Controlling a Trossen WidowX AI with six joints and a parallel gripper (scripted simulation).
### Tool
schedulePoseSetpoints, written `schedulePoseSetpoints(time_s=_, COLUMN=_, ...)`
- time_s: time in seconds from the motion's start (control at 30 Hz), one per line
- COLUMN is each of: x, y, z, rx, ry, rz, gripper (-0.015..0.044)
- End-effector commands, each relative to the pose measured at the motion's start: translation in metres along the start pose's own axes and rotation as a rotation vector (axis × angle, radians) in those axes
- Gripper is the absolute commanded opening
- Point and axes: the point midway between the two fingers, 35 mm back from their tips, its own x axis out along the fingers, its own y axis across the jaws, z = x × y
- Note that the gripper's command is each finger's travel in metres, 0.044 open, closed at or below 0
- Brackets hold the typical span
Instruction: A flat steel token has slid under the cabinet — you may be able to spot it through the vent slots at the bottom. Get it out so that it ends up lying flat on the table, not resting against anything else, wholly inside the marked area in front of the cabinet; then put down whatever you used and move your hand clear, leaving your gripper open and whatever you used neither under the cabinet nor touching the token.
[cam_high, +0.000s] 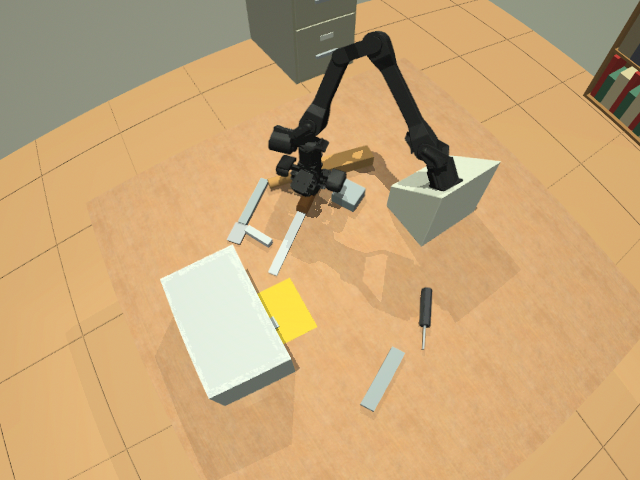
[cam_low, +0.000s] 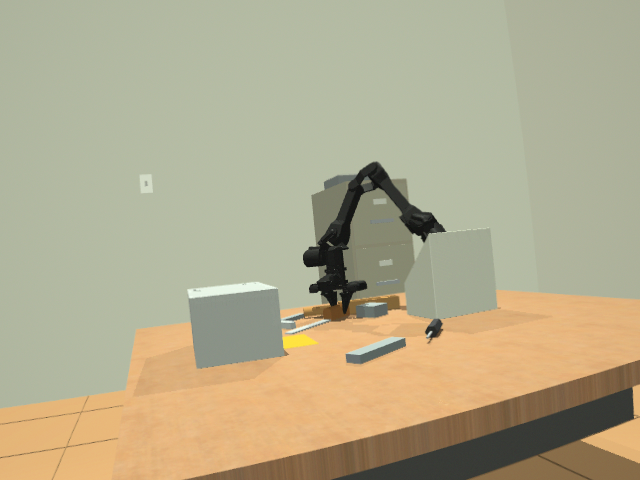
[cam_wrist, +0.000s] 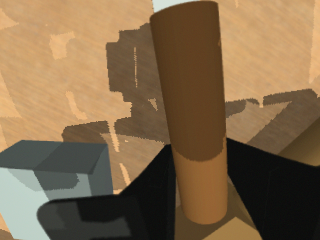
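Observation:
My gripper (cam_high: 306, 200) (cam_low: 338, 308) (cam_wrist: 195, 146) is shut on the brown wooden handle (cam_wrist: 192, 90) of a tool with a long flat pale blade (cam_high: 286, 245) (cam_low: 308, 326). The blade points toward the cabinet side, its tip just short of the yellow marked area (cam_high: 297, 310) (cam_low: 299, 341). The white cabinet (cam_high: 224, 320) (cam_low: 237, 328) stands beside that area. A small grey piece (cam_high: 275, 323), seemingly the token, shows at the cabinet's front edge over the yellow; the rest of it is hidden. It cannot be seen in the exterior view.
A grey hooked piece (cam_high: 253, 201) lies left of the blade. A grey block (cam_high: 348, 195) (cam_low: 371, 310) and a wooden piece (cam_high: 351, 159) are close to the gripper. A screwdriver (cam_high: 425, 308) (cam_low: 434, 328) and a grey bar (cam_high: 382, 379) (cam_low: 375, 350) lie farther right. The arm's base stands by a pale wedge-shaped box (cam_high: 449, 211).

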Motion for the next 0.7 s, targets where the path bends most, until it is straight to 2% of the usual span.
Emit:
schedulePoseSetpoints(time_s=0.0, x=-0.001, y=-0.003, z=0.004, rx=0.003, ry=-0.001, rz=-0.006, gripper=0.0)
schedulePoseSetpoints(time_s=0.67, x=-0.001, y=-0.003, z=0.032, rx=0.004, ry=-0.002, rz=-0.005, gripper=0.0)
